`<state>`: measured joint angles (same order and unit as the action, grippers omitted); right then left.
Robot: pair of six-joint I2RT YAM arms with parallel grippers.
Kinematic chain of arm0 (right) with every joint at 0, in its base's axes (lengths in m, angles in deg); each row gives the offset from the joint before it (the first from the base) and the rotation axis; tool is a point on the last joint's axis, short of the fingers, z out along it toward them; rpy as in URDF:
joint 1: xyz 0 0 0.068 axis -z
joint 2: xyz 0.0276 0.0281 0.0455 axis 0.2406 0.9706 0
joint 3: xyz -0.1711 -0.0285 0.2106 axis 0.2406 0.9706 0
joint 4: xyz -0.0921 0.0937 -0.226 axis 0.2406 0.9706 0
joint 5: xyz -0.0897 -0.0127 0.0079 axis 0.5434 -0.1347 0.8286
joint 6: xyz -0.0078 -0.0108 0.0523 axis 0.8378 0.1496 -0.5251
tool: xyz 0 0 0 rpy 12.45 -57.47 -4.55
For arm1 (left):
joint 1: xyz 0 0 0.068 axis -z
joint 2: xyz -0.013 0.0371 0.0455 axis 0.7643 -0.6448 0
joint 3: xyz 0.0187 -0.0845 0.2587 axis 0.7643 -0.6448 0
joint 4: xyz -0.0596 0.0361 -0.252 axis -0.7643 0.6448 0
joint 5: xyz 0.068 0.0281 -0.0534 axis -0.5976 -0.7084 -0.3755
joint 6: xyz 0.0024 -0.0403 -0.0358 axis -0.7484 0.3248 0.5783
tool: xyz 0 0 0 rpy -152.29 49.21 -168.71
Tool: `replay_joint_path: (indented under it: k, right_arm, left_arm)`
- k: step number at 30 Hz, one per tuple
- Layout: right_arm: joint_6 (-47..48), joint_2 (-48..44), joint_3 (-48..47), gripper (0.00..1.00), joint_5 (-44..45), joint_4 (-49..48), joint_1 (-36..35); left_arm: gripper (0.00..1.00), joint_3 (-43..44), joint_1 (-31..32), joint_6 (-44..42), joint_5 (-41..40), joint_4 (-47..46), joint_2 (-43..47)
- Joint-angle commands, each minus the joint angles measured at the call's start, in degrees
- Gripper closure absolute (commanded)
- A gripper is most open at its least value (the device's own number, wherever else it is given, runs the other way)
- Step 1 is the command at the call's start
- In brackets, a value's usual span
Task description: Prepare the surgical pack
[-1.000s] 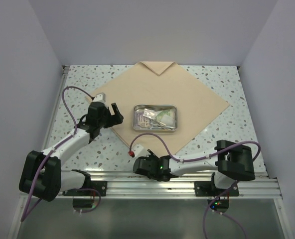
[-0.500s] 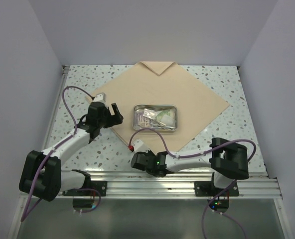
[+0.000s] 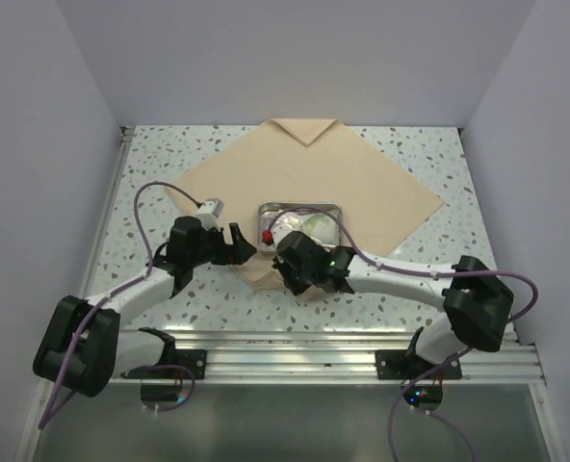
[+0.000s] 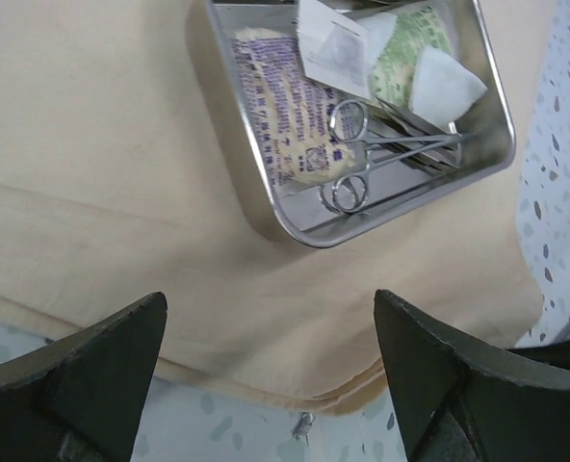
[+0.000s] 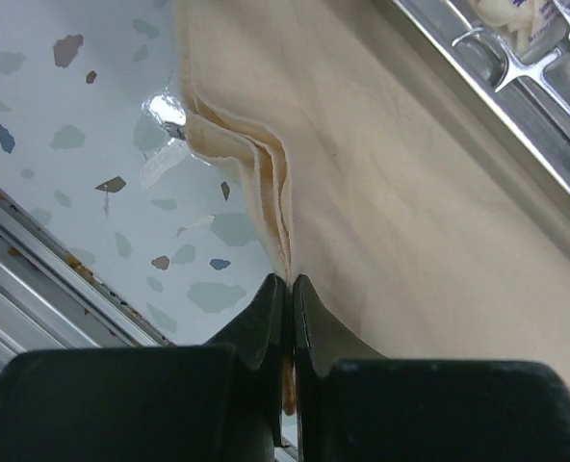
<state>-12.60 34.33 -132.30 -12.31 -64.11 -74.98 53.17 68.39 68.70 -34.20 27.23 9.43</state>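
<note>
The surgical pack's tan cloth (image 3: 343,173) lies as a diamond on the speckled table, its near corner folded up toward the steel tray (image 3: 309,207). My right gripper (image 3: 285,264) is shut on that doubled cloth edge; in the right wrist view the gripper (image 5: 290,281) pinches the layered fold of cloth (image 5: 410,221). My left gripper (image 3: 242,245) hangs open just left of the fold. In the left wrist view the gripper (image 4: 269,313) stands over the cloth (image 4: 92,144), with the tray (image 4: 229,115) beyond it. The tray holds steel forceps (image 4: 362,154), a purple-printed packet (image 4: 285,106) and a green packet (image 4: 401,53).
The cloth's far corner is folded back (image 3: 307,128) near the rear wall. Grey walls close in left, right and back. An aluminium rail (image 3: 295,346) runs along the near edge. A small shiny scrap (image 5: 165,111) lies on the table beside the fold.
My right gripper shut on the cloth's near corner and carried it up toward the tray, folding the cloth over. My left gripper shifted right and nearer, toward the fold, staying open.
</note>
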Motion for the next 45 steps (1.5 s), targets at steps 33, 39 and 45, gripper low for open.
replay_joint_path:
  k: [33,39,45]
  right_arm:
    - [9.4,0.9,-10.3,0.46,-28.8,-2.5,21.1]
    - [8.0,-1.6,-3.9,0.25,-33.4,-10.5,24.1]
    - [8.8,-0.2,-3.8,0.30,-32.7,-11.3,24.3]
  left_arm:
    - [1.00,2.8,6.5,-3.5,17.4,-27.1,-17.2]
    - [1.00,3.3,6.5,-3.0,17.3,-26.2,-16.7]
    - [1.00,3.2,6.6,-2.7,17.8,-26.1,-15.9]
